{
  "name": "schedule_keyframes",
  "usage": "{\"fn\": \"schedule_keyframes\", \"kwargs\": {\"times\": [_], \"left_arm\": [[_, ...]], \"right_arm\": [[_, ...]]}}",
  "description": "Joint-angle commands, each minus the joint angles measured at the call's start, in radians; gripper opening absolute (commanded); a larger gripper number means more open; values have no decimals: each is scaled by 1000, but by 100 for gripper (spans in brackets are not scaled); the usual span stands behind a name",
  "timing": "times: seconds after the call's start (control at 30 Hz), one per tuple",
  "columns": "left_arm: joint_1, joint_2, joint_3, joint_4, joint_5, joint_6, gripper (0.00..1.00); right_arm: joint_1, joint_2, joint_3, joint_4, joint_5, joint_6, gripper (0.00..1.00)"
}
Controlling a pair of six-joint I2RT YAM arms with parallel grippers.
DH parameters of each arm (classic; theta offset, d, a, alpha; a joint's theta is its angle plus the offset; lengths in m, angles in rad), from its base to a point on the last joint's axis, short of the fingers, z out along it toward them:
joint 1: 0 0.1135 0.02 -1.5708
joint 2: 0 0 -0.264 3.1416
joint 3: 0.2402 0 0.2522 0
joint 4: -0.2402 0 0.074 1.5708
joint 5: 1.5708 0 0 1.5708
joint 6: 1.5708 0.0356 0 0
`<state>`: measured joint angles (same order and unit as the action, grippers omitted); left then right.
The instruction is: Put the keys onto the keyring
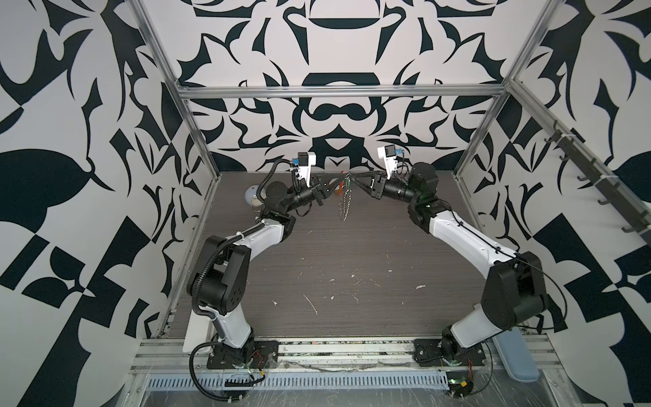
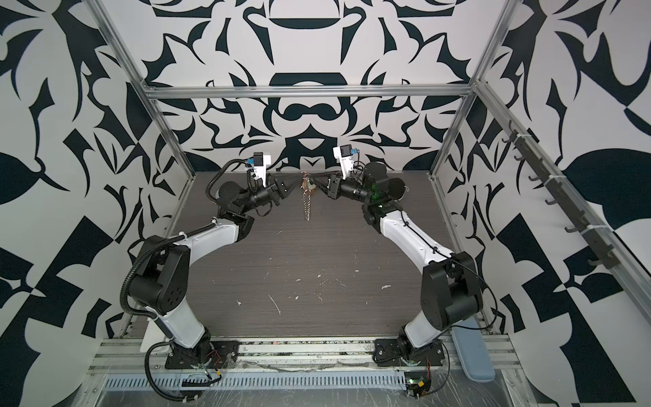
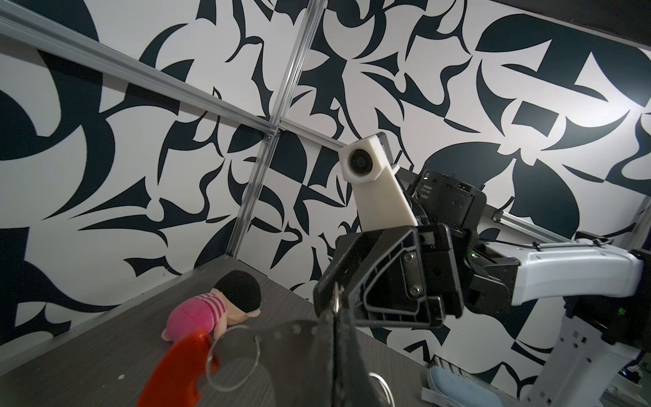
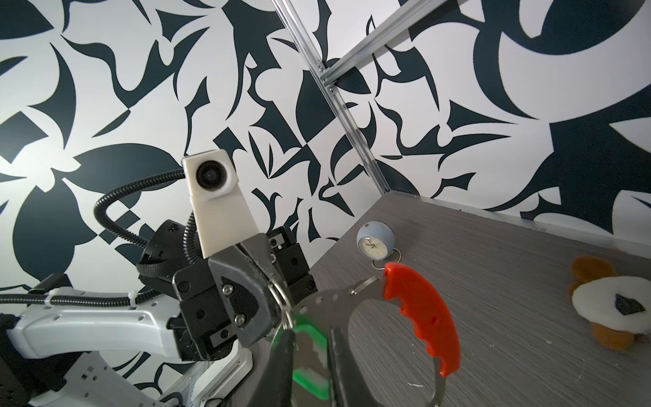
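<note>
Right wrist cam: L gripper (image 4: 274,287) clamped on keyring (image 4: 419,310) over table's (image 1: 317,264) 12 o'clock, R gripper (image 4: 308,338) straddles green key tag (image 4: 308,382), grip unclear; threading prob. unfinished.

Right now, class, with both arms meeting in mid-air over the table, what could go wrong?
1. The left gripper pinches only a thin ring of the keyring; it may slip, dropping the hanging chain.
2. The green key tag between the right gripper's jaws could twist away.
3. The tips sit close and might collide.

Keyring (image 3: 176,368) blurred, cut off at the edge.
</note>
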<state>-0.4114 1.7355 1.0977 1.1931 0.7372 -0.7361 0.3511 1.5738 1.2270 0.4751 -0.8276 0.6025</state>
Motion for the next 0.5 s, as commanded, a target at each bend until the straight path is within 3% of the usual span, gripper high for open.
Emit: {"fn": "schedule_keyframes", "kwargs": {"times": [0.0,0.47], "left_arm": [[3,1,37,66,-7,-14,0],[0,18,51,68,-1,-29,0]], "right_arm": [[0,-4,41,55,-15,3,24],[-1,19,54,98,-34,34,25]]}}
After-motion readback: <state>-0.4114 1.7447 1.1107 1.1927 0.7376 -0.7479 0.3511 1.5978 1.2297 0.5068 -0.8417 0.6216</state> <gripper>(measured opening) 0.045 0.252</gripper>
